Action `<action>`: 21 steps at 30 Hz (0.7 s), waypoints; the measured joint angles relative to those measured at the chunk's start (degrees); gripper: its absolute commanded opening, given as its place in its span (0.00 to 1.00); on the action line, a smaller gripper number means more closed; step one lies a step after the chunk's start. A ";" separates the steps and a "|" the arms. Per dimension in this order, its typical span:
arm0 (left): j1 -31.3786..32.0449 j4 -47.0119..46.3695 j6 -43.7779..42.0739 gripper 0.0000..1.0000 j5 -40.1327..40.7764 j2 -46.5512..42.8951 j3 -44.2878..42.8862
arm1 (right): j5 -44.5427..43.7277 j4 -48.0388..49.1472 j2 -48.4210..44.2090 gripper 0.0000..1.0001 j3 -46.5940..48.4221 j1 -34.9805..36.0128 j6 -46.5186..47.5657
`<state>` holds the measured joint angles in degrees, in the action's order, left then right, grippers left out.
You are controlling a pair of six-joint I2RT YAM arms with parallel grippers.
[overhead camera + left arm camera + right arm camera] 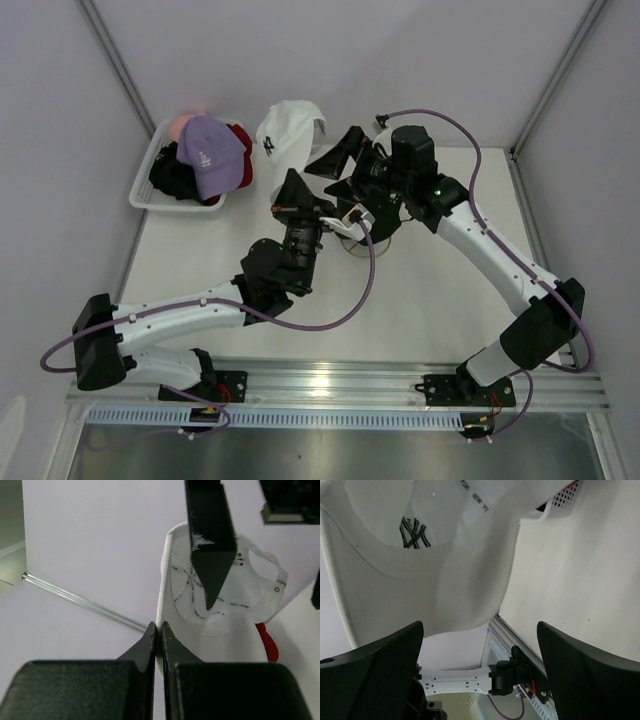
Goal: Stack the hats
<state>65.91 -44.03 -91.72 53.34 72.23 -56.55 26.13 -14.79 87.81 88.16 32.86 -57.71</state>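
- The left gripper [159, 632], fingers closed tight on the brim edge of a white fabric baseball cap [215, 605] with a dark stitched logo, has only a thin pinch. A swing could well slip the brim free.
- The right gripper [480, 630], fingers spread wide and holding nothing, waits just beside. A close made off-target could knock the cap or strike the other arm.
- From the right fingers [375, 675] the cap hangs at 11 o'clock, outside their gap.
- Overhead, a white mesh basket [145, 185] of caps, topped by a lavender fabric cap [212, 155], lies at the white cap's 9 o'clock.
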 measured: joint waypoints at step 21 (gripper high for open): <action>1.90 10.88 9.68 0.01 -0.04 -0.81 0.00 | -11.65 6.49 -16.52 0.99 -7.23 -2.58 -1.84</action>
<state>67.81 -33.15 -82.04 53.30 71.42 -56.55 14.48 -8.29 71.29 80.93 30.28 -59.55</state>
